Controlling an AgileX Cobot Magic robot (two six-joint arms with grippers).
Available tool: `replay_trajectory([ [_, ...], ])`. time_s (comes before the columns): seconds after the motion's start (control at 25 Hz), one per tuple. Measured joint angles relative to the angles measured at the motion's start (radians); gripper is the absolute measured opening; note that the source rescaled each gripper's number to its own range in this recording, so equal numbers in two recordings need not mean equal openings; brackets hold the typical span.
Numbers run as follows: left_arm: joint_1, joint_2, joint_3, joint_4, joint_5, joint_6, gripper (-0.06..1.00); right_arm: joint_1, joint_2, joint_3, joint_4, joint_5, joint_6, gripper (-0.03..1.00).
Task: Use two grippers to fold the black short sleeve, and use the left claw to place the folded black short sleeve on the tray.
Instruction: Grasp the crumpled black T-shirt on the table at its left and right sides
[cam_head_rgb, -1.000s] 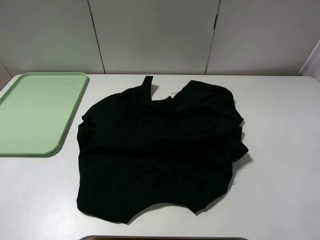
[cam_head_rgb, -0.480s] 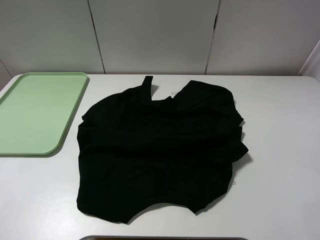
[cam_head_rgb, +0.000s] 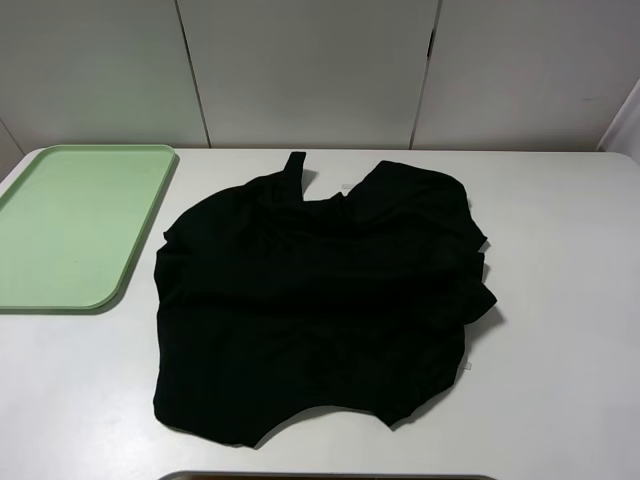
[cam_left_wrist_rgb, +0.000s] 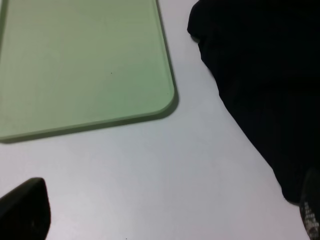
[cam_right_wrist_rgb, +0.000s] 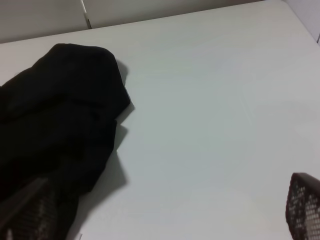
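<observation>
The black short sleeve (cam_head_rgb: 320, 300) lies loose and unfolded in the middle of the white table (cam_head_rgb: 560, 300). Its neckline faces the far edge, its hem is uneven at the near edge, and rumpled layers are bunched along its right side. That central spot probably suits a two-armed fold, since each arm can reach its own side of the cloth. The tray (cam_head_rgb: 60, 230) sits empty at the far left, just apart from the shirt's left edge. This is on the side of the arm meant to do the placing. Neither arm shows in the high view. The left gripper (cam_left_wrist_rgb: 167, 215) hangs high up, short of the tray and the shirt, its jaws spread wide and holding nothing. The right gripper (cam_right_wrist_rgb: 167, 212) is likewise wide apart and empty, high up and short of the shirt. One of its fingertips (cam_right_wrist_rgb: 30, 215) overlaps the cloth in the wrist view, but is well clear of it. Folding has not begun, and the wide jaws look ready for a first pinch on the edges.
</observation>
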Motion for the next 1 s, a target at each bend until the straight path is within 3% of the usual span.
replay_trajectory([
  [0.28,0.0,0.075,-0.06,0.0,0.002,-0.015,1.0,0.0,0.156,-0.048,0.016,0.0,-0.01,1.0],
  [0.64,-0.007,0.564,-0.362,0.001,0.059,0.077,1.0,0.0,0.542,-0.275,0.084,-0.039,-0.197,1.0],
  [0.8,-0.14,0.743,-0.443,0.041,0.065,0.111,0.99,0.059,0.678,-0.33,0.106,-0.106,-0.271,1.0],
  [1.0,-0.406,0.885,-0.456,0.207,0.077,0.162,0.99,0.256,0.856,-0.349,0.085,-0.128,-0.38,1.0],
])
